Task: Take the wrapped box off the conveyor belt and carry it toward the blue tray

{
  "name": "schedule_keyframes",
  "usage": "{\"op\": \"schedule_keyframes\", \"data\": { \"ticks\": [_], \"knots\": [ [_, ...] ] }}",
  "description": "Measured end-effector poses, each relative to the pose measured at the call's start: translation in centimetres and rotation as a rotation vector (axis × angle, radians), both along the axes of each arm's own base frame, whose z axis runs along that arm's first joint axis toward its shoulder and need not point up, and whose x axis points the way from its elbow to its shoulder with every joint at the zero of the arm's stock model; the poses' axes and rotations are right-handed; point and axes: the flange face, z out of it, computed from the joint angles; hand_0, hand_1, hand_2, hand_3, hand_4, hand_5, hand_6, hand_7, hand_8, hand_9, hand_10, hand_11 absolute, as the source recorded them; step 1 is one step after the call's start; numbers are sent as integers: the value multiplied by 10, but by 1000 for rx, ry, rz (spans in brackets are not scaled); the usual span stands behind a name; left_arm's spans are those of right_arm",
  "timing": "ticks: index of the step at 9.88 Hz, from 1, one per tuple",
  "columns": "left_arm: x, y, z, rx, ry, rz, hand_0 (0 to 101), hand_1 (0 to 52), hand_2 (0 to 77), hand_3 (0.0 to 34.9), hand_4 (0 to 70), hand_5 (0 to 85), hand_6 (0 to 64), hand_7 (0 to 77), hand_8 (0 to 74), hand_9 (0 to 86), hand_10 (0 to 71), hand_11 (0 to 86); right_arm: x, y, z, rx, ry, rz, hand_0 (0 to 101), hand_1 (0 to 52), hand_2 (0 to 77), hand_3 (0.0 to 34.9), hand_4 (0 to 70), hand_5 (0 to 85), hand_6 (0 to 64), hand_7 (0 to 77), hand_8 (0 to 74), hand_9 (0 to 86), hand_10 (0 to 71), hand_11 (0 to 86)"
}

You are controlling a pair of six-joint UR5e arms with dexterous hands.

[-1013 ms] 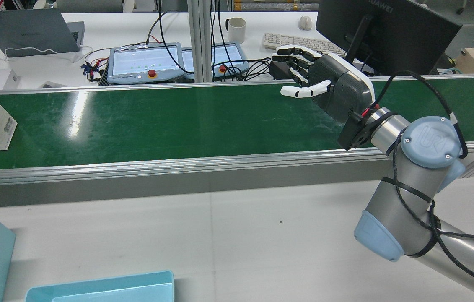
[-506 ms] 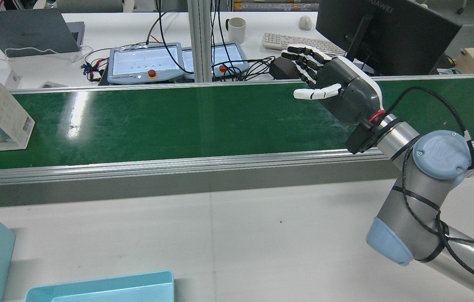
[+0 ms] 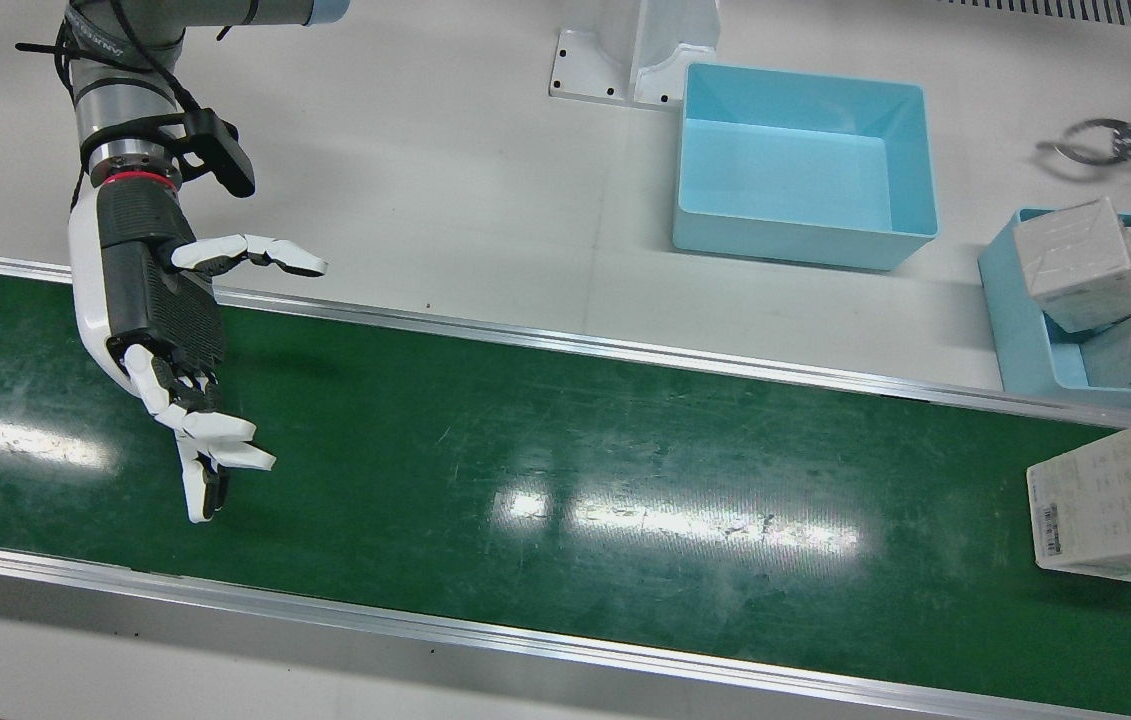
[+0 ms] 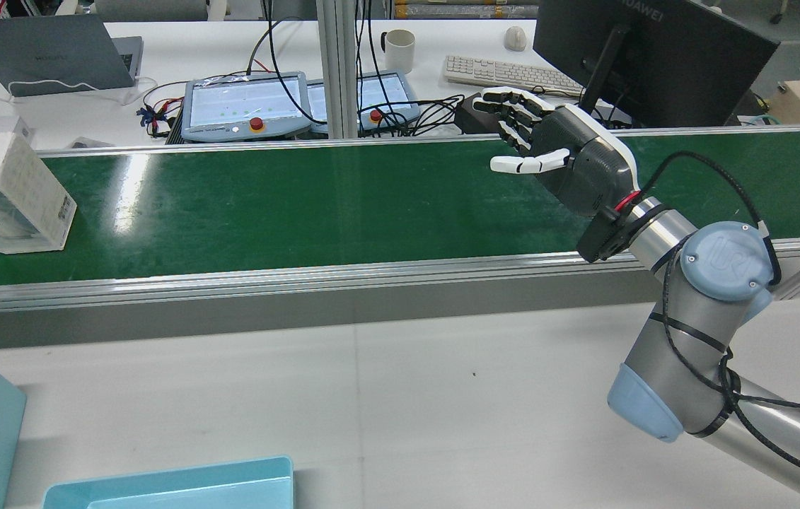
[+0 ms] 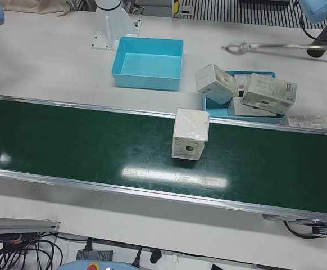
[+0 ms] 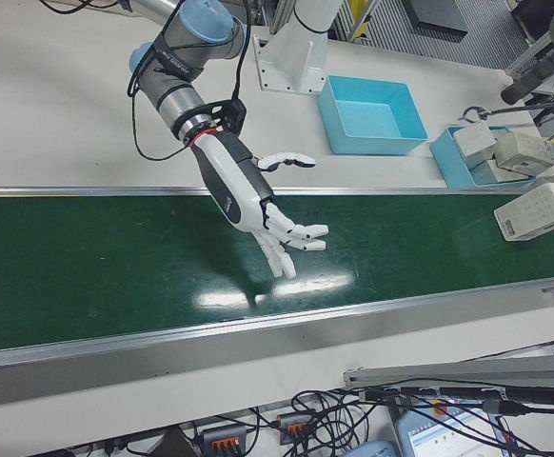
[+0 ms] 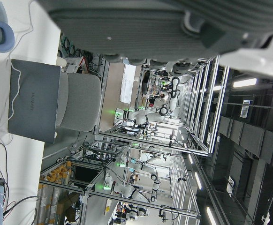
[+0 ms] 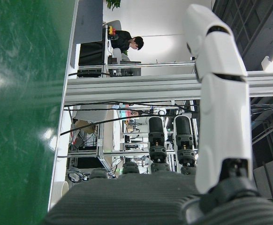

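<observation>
A white box wrapped in clear film [image 4: 12,193] stands on the green conveyor belt [image 4: 300,205] at its far left in the rear view. It also shows in the front view as the wrapped box [image 3: 1115,498] and in the left-front view as the wrapped box [image 5: 190,133]. My right hand [image 4: 559,159] hovers open over the belt's right part, far from the box, palm toward it; it holds nothing, as the right hand [image 3: 170,335] in the front view confirms. An empty blue tray [image 3: 805,165] sits on the near side of the belt in the rear view. Only the dark palm of my left hand [image 7: 164,23] shows.
A second blue tray [image 5: 214,105] beside the belt holds several wrapped boxes. A metal gripper hangs over the white table. Behind the belt stand teach pendants [image 4: 244,106], a monitor [image 4: 654,56], a keyboard and a mug. Aluminium rails edge the belt.
The wrapped box has ridden the belt rightward in the rear view, from the frame's edge further into sight. My right hand drifted right, then eased back and lower, staying open.
</observation>
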Motion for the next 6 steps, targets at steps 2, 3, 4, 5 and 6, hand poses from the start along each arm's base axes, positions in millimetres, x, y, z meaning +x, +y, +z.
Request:
{"op": "schedule_keyframes", "data": {
  "ticks": [2, 3, 4, 5, 6],
  "knots": [
    [0, 0, 0, 0, 0, 0, 0, 0, 11, 0, 0, 11, 0, 5, 5, 0, 5, 0, -2, -1, 0, -1, 0, 0, 490, 191, 213, 111, 98, 278, 44, 218, 0, 44, 0, 11],
    [0, 0, 0, 0, 0, 0, 0, 0, 11, 0, 0, 11, 0, 5, 5, 0, 5, 0, -3, -1, 0, -1, 0, -1, 490, 191, 213, 111, 98, 278, 44, 218, 0, 44, 0, 11],
    [0, 0, 0, 0, 0, 0, 0, 0, 5, 0, 0, 11, 0, 5, 5, 0, 5, 0, -3, -1, 0, -1, 0, -1, 490, 191, 213, 121, 98, 278, 44, 218, 0, 44, 0, 11],
    [0, 0, 0, 0, 0, 0, 0, 0, 11, 0, 0, 11, 0, 5, 5, 0, 5, 0, -3, -2, 0, 0, 0, -1, 490, 191, 213, 121, 98, 278, 44, 218, 0, 44, 0, 11],
    [0, 0, 0, 0, 0, 0, 0, 0, 11, 0, 0, 11, 0, 5, 5, 0, 5, 0, -3, -2, 0, 3, -3, -1, 489, 175, 191, 109, 82, 267, 44, 218, 0, 44, 0, 11]
  ]
}}
